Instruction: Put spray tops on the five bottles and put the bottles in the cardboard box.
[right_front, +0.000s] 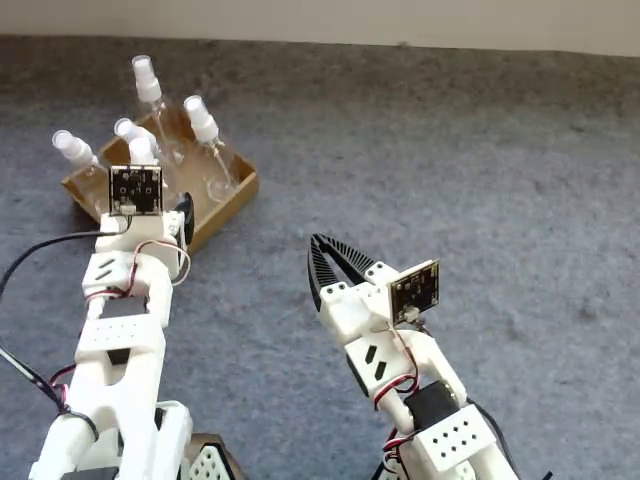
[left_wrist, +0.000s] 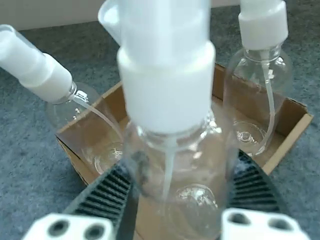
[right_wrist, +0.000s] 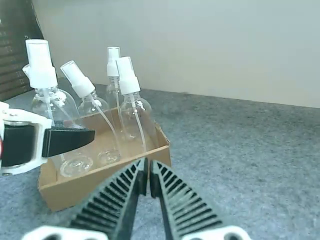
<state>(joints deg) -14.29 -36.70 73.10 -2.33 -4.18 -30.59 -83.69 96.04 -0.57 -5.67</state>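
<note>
At the far left of the tabletop (right_front: 480, 150), the cardboard box (right_front: 236, 196) sat under the left arm. The left gripper (left_wrist: 180, 192) was closed around the clear body of an upright bottle (left_wrist: 172, 145), with one finger on each side. That bottle wore its spray top (left_wrist: 165, 75) and its long axis ran straight up. Its base was down inside the box, near the wall closest to the arm; we could not tell whether it touched the box floor.

We judged that the next move turned on this. The gripper had only to let go and back away, yet the other bottles (right_front: 205, 150) stood just beside it, and one leaning bottle (left_wrist: 55, 85) was close on one side. The right gripper (right_wrist: 148, 170) lay well apart from the box, its jaws pressed together on nothing, so the left arm was the nearer one.

From the high view we counted what looked like five white tops at the box, but the wrist camera (right_front: 135, 190) hid the grip. The left wrist view showed the grip plainly, and the right wrist view showed from the side how deep the bottle sat.
</note>
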